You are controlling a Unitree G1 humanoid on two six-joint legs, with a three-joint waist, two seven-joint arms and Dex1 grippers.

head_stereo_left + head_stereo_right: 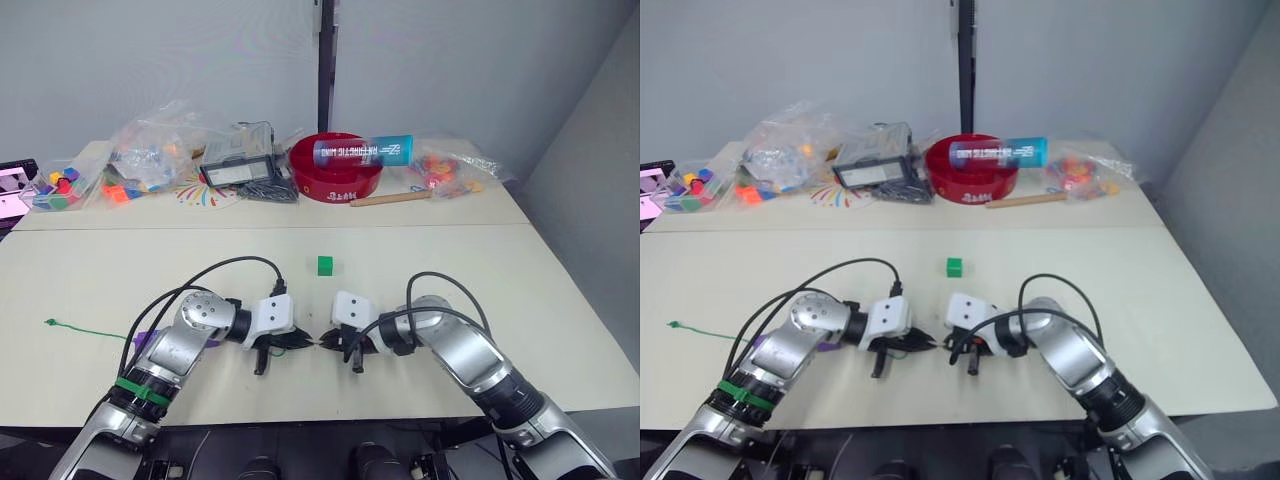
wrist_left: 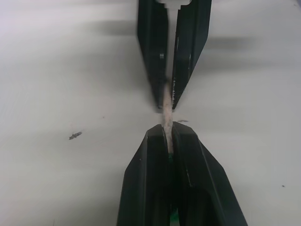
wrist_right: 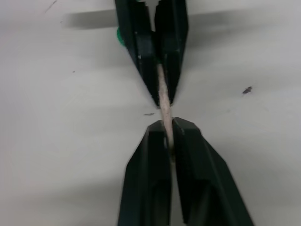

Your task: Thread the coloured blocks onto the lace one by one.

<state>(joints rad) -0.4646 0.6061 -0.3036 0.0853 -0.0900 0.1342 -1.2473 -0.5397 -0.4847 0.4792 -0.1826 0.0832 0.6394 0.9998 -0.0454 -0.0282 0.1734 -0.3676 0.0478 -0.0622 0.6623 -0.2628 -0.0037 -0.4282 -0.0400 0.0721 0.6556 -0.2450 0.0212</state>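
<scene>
Pale and broad, the desk runs under a grey wall, its far edge crowded with clutter: a red bowl with a blue-capped tube lying across it, a black-and-clear case, a wooden stick and clear bags of toy pieces. Near the front edge the left claw and the right claw meet tip to tip. Both are pinched together on the pale stiff tip of the lace, which bridges the small gap between them; in the left wrist view the left claw's fingers close on the tip from one end and the right claw's fingers close on it from the other. A bit of green shows deep between the left claw's fingers, probably the lace's string, though it is too small to be sure. The green string trails away along the desk on the robot's left to its knotted end. One green block sits alone on the desk just beyond the two claws, touching neither. Something purple peeks out beside the left arm, too hidden to name
</scene>
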